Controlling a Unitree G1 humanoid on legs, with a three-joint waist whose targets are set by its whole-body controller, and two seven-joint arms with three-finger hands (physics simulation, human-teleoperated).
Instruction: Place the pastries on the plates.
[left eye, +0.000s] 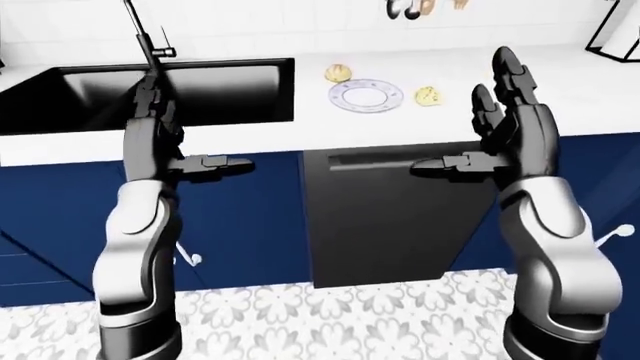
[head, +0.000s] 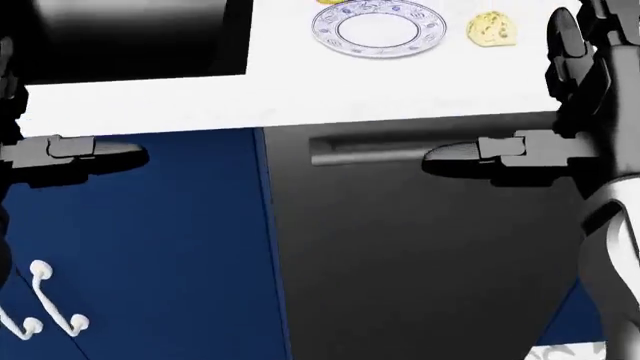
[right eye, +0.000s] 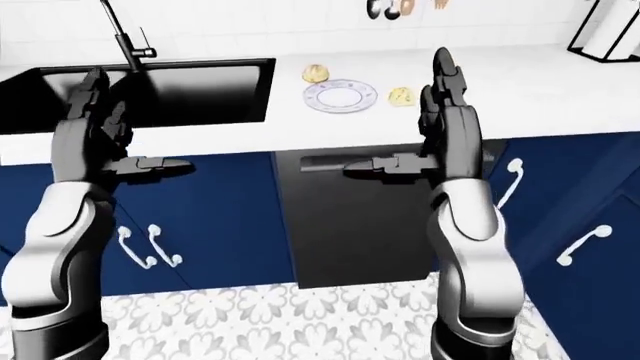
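Observation:
A white plate with a blue patterned rim (left eye: 366, 95) lies on the white counter (left eye: 560, 90) in the left-eye view, with nothing on it. One yellow pastry (left eye: 338, 73) sits just above and left of the plate. A second pastry (left eye: 428, 96) sits just right of it. Both show in the head view, the right pastry (head: 491, 29) near the top. My left hand (left eye: 150, 105) is raised, open and empty, in line with the sink. My right hand (left eye: 505, 90) is raised, open and empty, right of the second pastry and short of the counter.
A black sink (left eye: 150, 94) with a tall tap (left eye: 145, 41) fills the counter's left part. A dark dishwasher front (left eye: 390, 217) stands below the plate between blue cabinets (left eye: 250, 225). Utensils (left eye: 410, 7) hang on the wall. The floor (left eye: 330, 315) has patterned tiles.

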